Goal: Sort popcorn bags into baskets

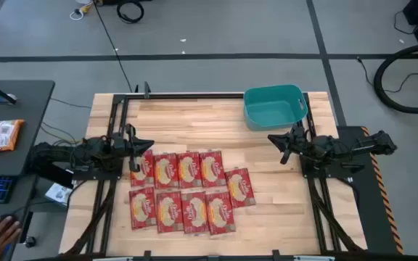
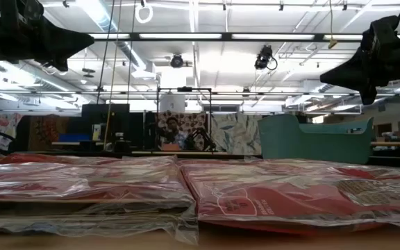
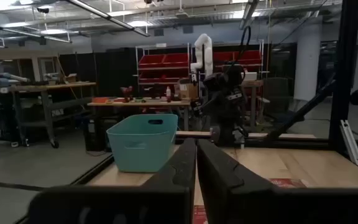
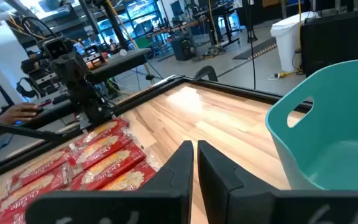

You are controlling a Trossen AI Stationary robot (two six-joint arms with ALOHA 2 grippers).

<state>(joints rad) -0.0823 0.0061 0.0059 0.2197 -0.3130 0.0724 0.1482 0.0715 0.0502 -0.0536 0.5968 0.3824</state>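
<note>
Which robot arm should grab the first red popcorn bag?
Probably the left. The left gripper hangs right over the flat red popcorn packets, while the right gripper sits beside the empty teal plastic tub. Neither holds anything.

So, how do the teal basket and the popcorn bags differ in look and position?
The teal basket is a single deep tub, while the popcorn bags are nine flat red packets. The basket stands at the table's far edge near the right tool; the bags lie in two rows toward the near edge, beside the left tool. The basket appears empty. Both rest on the wooden table, untouched.
</note>
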